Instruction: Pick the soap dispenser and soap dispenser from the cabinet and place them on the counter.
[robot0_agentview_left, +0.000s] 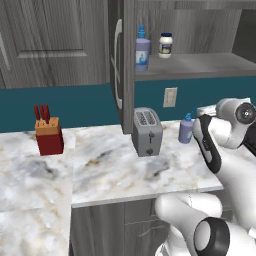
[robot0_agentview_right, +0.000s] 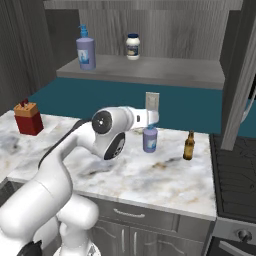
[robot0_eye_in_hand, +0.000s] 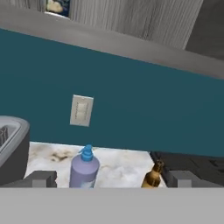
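You were halfway there: one soap dispenser (robot0_agentview_right: 150, 139) stood on the counter (robot0_agentview_right: 150, 180) right of the toaster (robot0_agentview_left: 147, 131), the other (robot0_agentview_right: 86, 48) waited far-left on the cabinet (robot0_agentview_right: 145, 70) shelf, gripper (robot0_eye_in_hand: 109, 178) spread wide, empty.

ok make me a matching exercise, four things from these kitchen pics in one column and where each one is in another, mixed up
Things:
1. white jar
2. toaster
3. knife block
4. brown bottle

Places:
A. on the counter, far left, away from the rest
B. on the cabinet shelf, beside a soap dispenser
C. on the counter near the stove's edge
D. on the counter below the open cabinet door

Pairs: 1-B, 2-D, 3-A, 4-C
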